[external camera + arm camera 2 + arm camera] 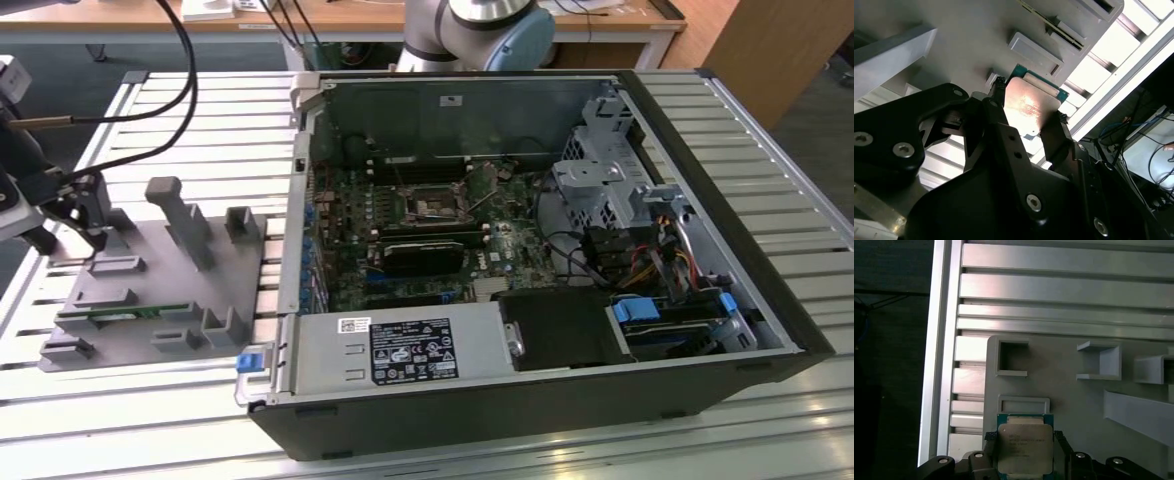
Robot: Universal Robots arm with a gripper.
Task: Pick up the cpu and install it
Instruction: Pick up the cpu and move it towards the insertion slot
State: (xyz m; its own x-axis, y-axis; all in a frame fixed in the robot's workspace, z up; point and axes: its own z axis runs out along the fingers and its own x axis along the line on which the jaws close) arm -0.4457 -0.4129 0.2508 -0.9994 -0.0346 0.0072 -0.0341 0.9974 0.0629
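The black two-fingered gripper (1028,103) is clamped on the small square cpu with its silver-grey metal lid and green rim (1030,106), one finger (990,439) pressed to each opposite edge. The chip sits just over the flat grey plastic tray (1079,405) on the slatted aluminium table (1054,290), well apart from the open black computer case (534,250).

Exterior view high, oblique; both wrist views close on cpu (1029,105) (1024,447), tray (969,45) (1069,405).

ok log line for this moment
pincer: shut on cpu | cpu: over grey tray, lifted or not unclear | install: not yet done
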